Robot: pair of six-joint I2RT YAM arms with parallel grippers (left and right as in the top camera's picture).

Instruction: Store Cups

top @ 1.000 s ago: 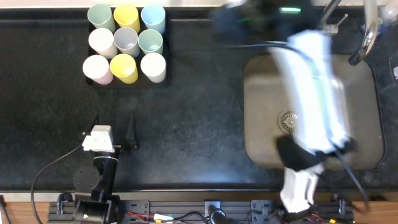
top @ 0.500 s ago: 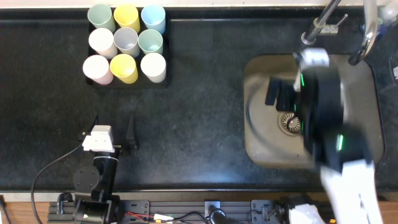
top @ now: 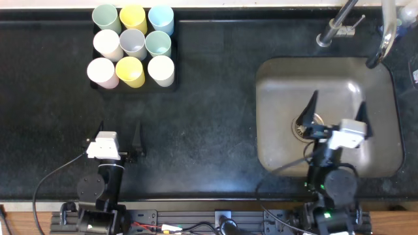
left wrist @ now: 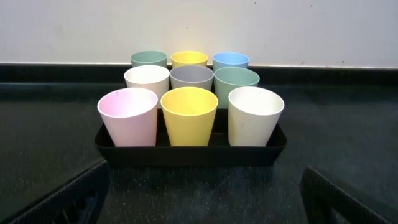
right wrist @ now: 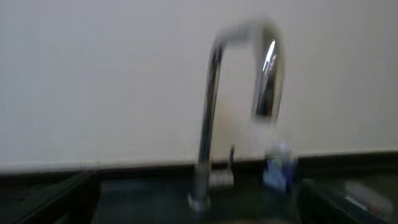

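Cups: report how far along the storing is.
Done: nine cups stand upright in the black tray, filling a three-by-three grid. In hand: nothing; the left tool and, near the sink, the right tool are both open and empty. Left: probably nothing, as every tray spot is taken.

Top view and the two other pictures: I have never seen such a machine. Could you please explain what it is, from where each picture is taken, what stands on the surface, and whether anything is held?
These are two robot arms at a black worktop. The top picture comes from a fixed camera above; the arms stand at its bottom edge. Each other picture comes from a camera on one arm's wrist. The left claw faces a black tray with nine cups standing upright in it. The right claw is at the sink and faces the faucet. Both claws are open and hold nothing.
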